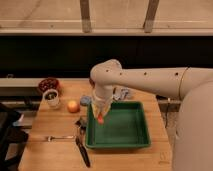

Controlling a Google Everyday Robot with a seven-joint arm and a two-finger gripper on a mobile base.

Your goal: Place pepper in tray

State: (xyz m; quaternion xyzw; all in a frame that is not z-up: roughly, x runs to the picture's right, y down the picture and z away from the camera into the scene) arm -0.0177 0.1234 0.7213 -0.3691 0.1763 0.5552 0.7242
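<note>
Over the tray's (119, 141) left rim, gripper (101, 116) fingers releasing the pepper (100, 119).

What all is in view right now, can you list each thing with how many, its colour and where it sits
pepper: one, orange-red, at the gripper's tip over the tray's left part
tray: one, green, on the right half of the table
round fruit: one, yellow-orange, on the table left of the tray
white cup: one, white with dark contents, left of the fruit
bowl: one, dark red, at the back left, behind the cup
fork: one, silver, on the table front left
dark utensil: one, black, lying along the tray's front left corner
table: one, light wood
arm: one, white, reaching in from the right
gripper: one, pointing down over the tray's left part, opening to release the pepper
</note>
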